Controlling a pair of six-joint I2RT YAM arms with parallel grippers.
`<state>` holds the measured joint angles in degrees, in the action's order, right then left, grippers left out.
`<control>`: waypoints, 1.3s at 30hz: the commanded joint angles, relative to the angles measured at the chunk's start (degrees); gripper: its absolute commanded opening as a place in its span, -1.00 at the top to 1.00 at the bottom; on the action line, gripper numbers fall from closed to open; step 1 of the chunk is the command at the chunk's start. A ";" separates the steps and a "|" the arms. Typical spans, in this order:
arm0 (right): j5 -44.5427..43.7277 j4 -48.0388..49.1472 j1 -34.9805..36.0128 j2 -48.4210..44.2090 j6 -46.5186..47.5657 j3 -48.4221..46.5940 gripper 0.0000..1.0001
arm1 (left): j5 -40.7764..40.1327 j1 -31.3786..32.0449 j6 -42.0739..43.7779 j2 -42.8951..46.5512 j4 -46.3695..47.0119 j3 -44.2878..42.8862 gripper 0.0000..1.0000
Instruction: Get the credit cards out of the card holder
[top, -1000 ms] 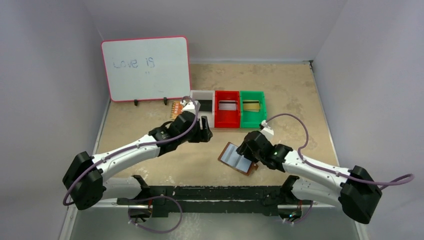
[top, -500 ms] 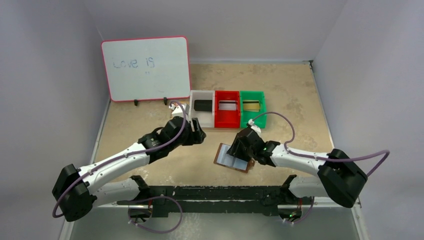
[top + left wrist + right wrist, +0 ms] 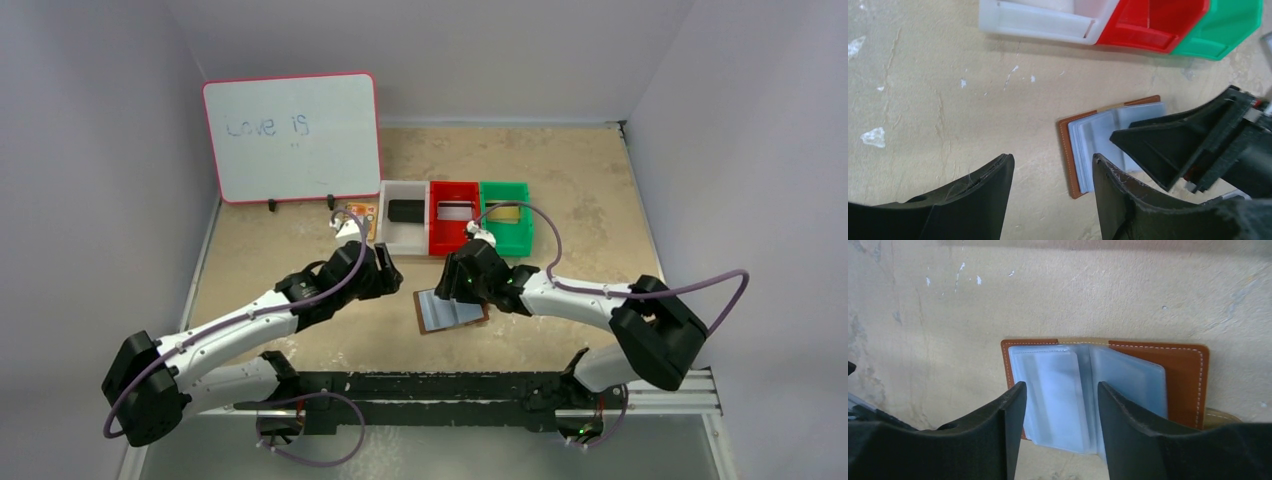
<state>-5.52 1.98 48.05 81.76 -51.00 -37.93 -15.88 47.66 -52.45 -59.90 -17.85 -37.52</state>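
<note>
Right claw (image 3: 1060, 390) is spread wide with nothing pinched in it. Its two fingers hang low on either side of the left pale pocket panel of the card holder (image 3: 1193, 385), which lies open and flat on the tabletop (image 3: 1098, 300). Over the last second I have swung that arm to the left. The holder has slid left and turned along the way, so it now lies just in front of the red bin (image 3: 434, 222) instead of further right. My left claw (image 3: 1052, 160), also open and empty, has pulled back from over the white bin (image 3: 387, 222) and hovers above bare tabletop just left of the holder. With it out of the way, a dark card (image 3: 405, 210) shows in the white bin. The red bin holds a pale card (image 3: 455, 209) and the green bin (image 3: 527, 225) a gold-coloured card (image 3: 503, 212). I take these to be three credit cards already out and sorted. From the right wrist camera the pockets look flat and pale, and I cannot tell whether a card is left inside. The holder now sits between both claws, which suits checking the pockets and pulling anything that remains.
</note>
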 commanded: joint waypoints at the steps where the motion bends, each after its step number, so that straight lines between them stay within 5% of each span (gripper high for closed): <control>1: -6.14 -4.59 2.91 -2.79 5.82 -2.89 -0.18 | -1.77 0.15 -4.32 0.52 -0.40 1.82 -0.15; 7: -14.20 -11.81 9.03 1.88 4.89 -8.55 -0.21 | -4.22 0.14 -7.28 0.29 -1.98 2.49 -0.11; 21: -17.65 -16.95 12.04 10.00 4.33 -14.54 -0.02 | -6.14 0.11 -8.03 2.11 -3.48 2.10 -0.10; 39: -16.16 -16.75 12.58 11.68 2.98 -16.02 -0.30 | -6.73 0.15 -7.93 2.40 -4.48 1.37 -0.10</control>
<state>-21.41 -14.46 60.12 92.60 -48.03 -51.64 -21.30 47.66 -59.48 -58.46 -22.44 -34.89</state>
